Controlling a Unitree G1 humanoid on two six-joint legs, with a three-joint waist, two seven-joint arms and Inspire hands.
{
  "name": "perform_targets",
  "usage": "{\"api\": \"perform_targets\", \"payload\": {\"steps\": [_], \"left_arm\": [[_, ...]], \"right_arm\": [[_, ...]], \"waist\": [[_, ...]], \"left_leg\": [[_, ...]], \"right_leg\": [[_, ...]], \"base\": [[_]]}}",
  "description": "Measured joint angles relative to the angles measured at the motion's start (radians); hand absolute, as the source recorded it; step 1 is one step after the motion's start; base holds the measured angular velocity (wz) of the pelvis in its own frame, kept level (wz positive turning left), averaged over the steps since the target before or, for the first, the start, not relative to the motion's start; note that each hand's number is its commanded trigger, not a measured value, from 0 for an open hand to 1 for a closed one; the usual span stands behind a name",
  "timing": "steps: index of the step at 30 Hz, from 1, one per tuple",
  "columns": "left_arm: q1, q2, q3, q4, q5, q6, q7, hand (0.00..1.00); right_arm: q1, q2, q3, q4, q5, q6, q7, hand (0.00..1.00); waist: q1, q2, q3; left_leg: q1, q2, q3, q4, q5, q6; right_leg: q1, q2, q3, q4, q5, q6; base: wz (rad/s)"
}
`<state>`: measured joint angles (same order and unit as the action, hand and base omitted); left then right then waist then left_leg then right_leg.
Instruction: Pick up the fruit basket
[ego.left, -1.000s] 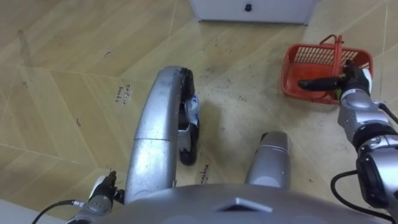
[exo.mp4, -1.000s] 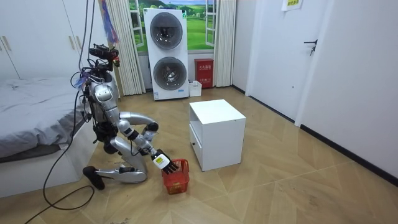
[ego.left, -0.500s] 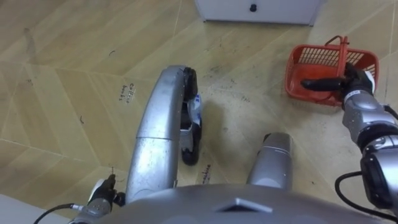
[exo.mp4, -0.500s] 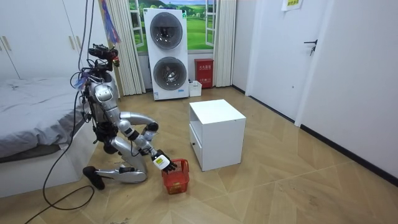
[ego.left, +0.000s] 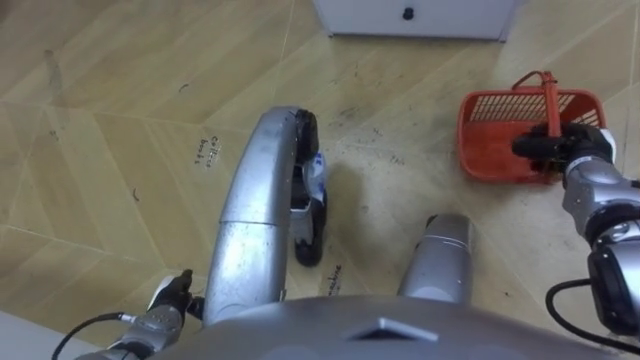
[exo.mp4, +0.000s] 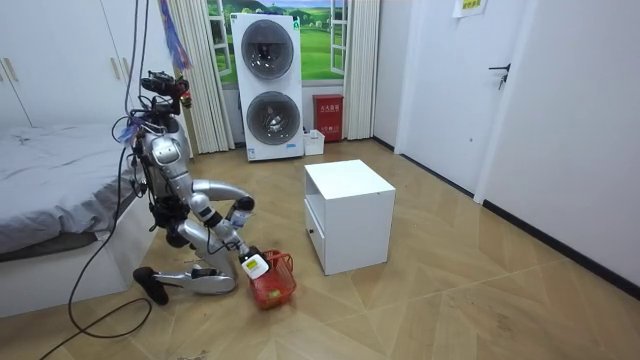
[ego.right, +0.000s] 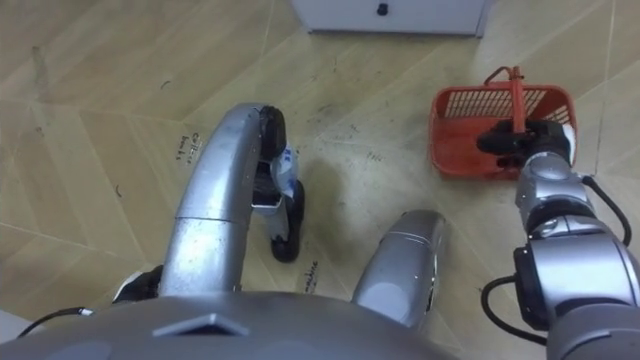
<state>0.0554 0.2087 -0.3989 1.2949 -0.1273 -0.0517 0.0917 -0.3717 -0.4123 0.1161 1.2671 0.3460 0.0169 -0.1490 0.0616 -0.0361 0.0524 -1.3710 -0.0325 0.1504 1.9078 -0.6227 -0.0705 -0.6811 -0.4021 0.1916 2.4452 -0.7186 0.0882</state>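
The red plastic fruit basket (ego.left: 505, 120) stands on the wooden floor at my front right, its handle (ego.left: 549, 98) upright. My right hand (ego.left: 562, 148) is at the basket's near edge by the foot of the handle, with its dark fingers curled round it. In the room view the basket (exo.mp4: 272, 287) leans over, with my right hand (exo.mp4: 254, 266) on it, as I kneel on the floor. My left hand (ego.left: 168, 297) shows low at the left by my thigh.
A white cabinet (ego.left: 410, 15) with a dark drawer knob stands just beyond the basket, and in the room view this cabinet (exo.mp4: 348, 215) is close on the basket's right. A bed (exo.mp4: 50, 190) is behind me. Stacked washing machines (exo.mp4: 270, 85) stand at the far wall.
My right hand's fingers have gone from straight over the basket to curled at its handle. In the room view the basket has tipped and shifted slightly towards me.
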Motion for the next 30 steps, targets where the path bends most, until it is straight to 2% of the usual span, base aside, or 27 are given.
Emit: {"api": "perform_targets", "payload": {"steps": [5,15,18,22,26,30], "left_arm": [[-0.018,-0.002,0.000,0.000,0.000,-0.001,-0.011,0.00],[-0.029,-0.002,0.003,0.006,0.001,0.001,-0.022,0.00],[-0.034,-0.002,0.003,0.006,0.001,0.001,-0.035,0.00],[-0.041,-0.001,0.004,0.006,0.001,0.001,-0.036,0.00],[-0.048,-0.001,0.004,0.002,0.001,0.001,-0.036,0.00],[-0.057,-0.001,0.005,0.003,0.002,0.001,-0.036,0.00]], "right_arm": [[-0.003,0.001,0.000,0.008,0.000,0.000,0.001,1.00],[-0.003,0.007,0.000,0.020,-0.004,0.000,-0.001,1.00],[-0.003,0.008,0.000,0.030,-0.020,0.000,0.000,1.00],[-0.003,0.009,0.004,0.031,-0.026,0.000,0.000,1.00],[-0.004,0.009,0.038,0.004,-0.035,0.006,0.000,1.00],[-0.019,0.013,0.042,-0.018,-0.040,0.007,0.000,1.00]], "waist": [[0.000,-0.014,0.0086],[-0.001,-0.027,0.0143],[-0.001,-0.031,0.0157],[-0.002,-0.045,0.0196],[0.001,-0.051,0.0162],[0.003,-0.052,0.0167]], "left_leg": [[-0.001,0.000,0.000,0.000,0.001,0.000],[0.000,-0.003,-0.003,0.002,0.004,-0.003],[0.005,-0.013,-0.014,0.006,0.004,-0.004],[0.014,-0.016,-0.020,0.015,0.004,-0.002],[0.012,-0.015,-0.034,0.032,0.001,0.004],[0.012,-0.018,-0.065,0.054,-0.002,0.007]], "right_leg": [[0.000,0.000,0.000,0.000,0.000,0.000],[0.005,0.002,0.002,0.002,0.000,0.000],[0.018,0.002,0.000,0.000,0.000,0.000],[0.035,0.006,-0.002,0.000,0.000,0.000],[0.042,0.018,-0.006,0.002,0.000,0.000],[0.059,0.038,-0.009,0.001,0.000,0.000]], "base": [[0.00],[0.00],[0.00],[0.00],[-0.05],[-0.09]]}}
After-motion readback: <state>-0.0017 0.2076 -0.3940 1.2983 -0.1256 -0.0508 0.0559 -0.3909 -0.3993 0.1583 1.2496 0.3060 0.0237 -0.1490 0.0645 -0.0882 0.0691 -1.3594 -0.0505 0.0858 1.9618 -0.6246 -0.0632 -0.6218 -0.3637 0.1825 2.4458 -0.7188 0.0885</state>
